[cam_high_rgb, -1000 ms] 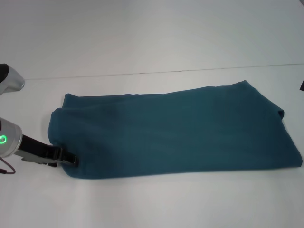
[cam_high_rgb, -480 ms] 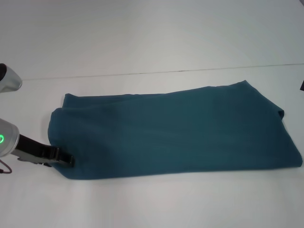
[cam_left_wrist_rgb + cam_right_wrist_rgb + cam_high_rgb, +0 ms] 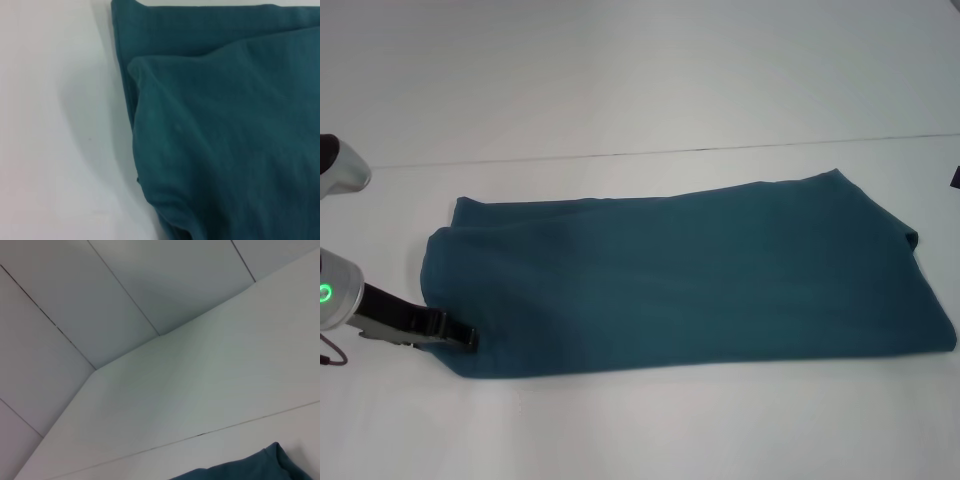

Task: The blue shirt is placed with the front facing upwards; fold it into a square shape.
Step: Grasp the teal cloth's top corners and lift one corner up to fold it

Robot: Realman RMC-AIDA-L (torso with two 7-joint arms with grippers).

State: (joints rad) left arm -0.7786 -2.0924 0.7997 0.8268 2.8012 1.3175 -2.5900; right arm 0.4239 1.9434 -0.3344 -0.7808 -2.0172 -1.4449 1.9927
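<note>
Teal blue shirt [image 3: 690,275] folded flat, left gripper [image 3: 468,338] low at its near-left corner, grip state unclear

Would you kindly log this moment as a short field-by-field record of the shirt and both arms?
garment: blue shirt, folded into a long band, plain side up
surface: white table
left end effector: at the shirt's near-left corner, low on the table
right arm: only a dark sliver at the head view's right edge
print: not visible
</note>
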